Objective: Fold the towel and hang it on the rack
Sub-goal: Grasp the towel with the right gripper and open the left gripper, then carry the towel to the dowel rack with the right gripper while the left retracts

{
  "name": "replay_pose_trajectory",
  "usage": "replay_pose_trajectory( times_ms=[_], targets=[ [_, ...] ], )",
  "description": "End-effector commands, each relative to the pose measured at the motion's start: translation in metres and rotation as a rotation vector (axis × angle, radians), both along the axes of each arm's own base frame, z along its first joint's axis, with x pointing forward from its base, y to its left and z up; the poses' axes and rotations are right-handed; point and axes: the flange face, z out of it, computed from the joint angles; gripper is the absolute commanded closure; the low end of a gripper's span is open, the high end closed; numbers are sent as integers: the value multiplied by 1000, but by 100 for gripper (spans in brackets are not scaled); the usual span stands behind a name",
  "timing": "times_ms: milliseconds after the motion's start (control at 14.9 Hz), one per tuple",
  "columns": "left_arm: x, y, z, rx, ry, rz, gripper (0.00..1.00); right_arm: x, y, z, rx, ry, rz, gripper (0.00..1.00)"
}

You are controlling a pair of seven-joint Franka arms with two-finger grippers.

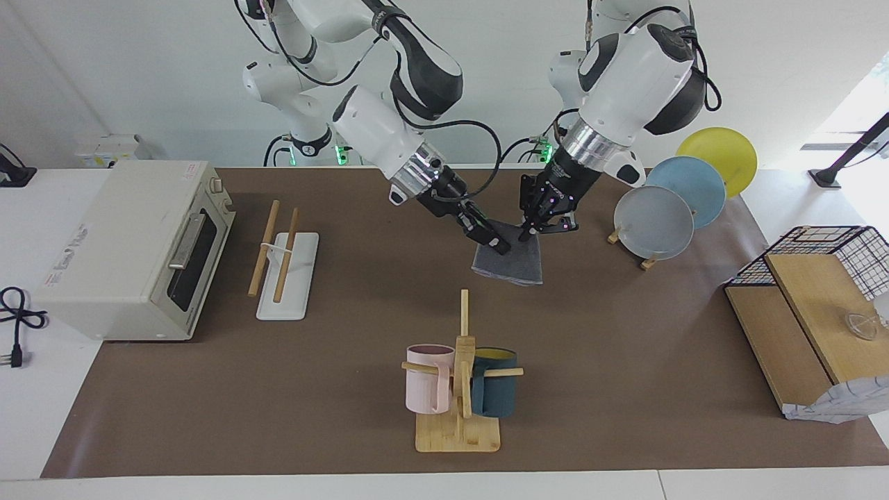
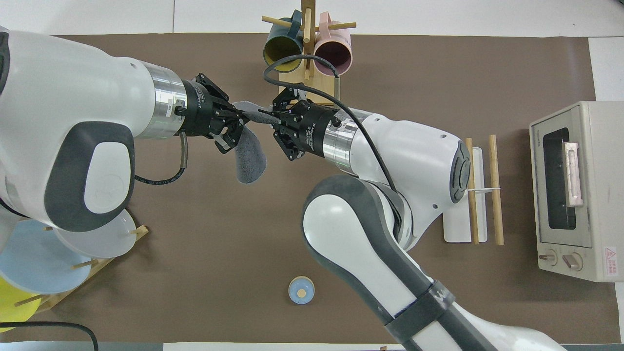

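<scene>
The towel (image 1: pixel 510 265) hangs with its dark grey face showing over the middle of the table, held up by its top edge. My right gripper (image 1: pixel 501 244) is shut on the top corner toward the right arm's end. My left gripper (image 1: pixel 529 232) is shut on the other top corner, close beside it. In the overhead view the towel (image 2: pixel 249 156) droops between the left gripper (image 2: pixel 238 119) and the right gripper (image 2: pixel 274 119). The rack (image 1: pixel 285 264), two wooden rods over a white base, stands bare toward the right arm's end (image 2: pixel 480 195).
A toaster oven (image 1: pixel 132 250) stands beside the rack at the right arm's end. A peg stand with two mugs (image 1: pixel 458 375) is farther from the robots than the towel. A plate holder (image 1: pixel 667 208) and a wire basket with boards (image 1: pixel 806 312) are at the left arm's end. A small blue round lid (image 2: pixel 301 290) lies near the robots.
</scene>
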Motion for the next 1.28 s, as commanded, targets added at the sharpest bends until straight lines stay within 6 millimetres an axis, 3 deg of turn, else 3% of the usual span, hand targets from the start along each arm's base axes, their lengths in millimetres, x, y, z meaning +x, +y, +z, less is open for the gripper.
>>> replay_pose_trajectory(
  times_ms=[0,67,134,202,403,538,672,806,1209],
  targets=[
    [-13,2,4,-10,-12,8,100,2,-1,0,-1,-17,16,100],
    [-16,-2,4,-11,-17,-1,100,0,2,-1,-9,-17,44,100],
    [-18,-6,3,-10,-18,-9,41,-2,3,0,-18,-25,74,100],
    [-19,-7,3,-3,-22,-16,0,-2,3,-1,-35,-40,104,100],
    [-16,0,0,18,-57,-87,0,-5,3,0,-161,-102,253,100],
    [-14,12,-5,49,-108,-204,0,-4,-15,6,-349,-142,410,100],
    [-10,38,-14,98,-194,-405,0,-7,-41,15,-472,-166,539,100],
    [0,73,-17,132,-243,-503,0,-26,-62,22,-516,-189,665,100],
    [22,185,-24,227,-371,-890,0,-58,-220,-8,-719,-38,882,100]
  ],
)
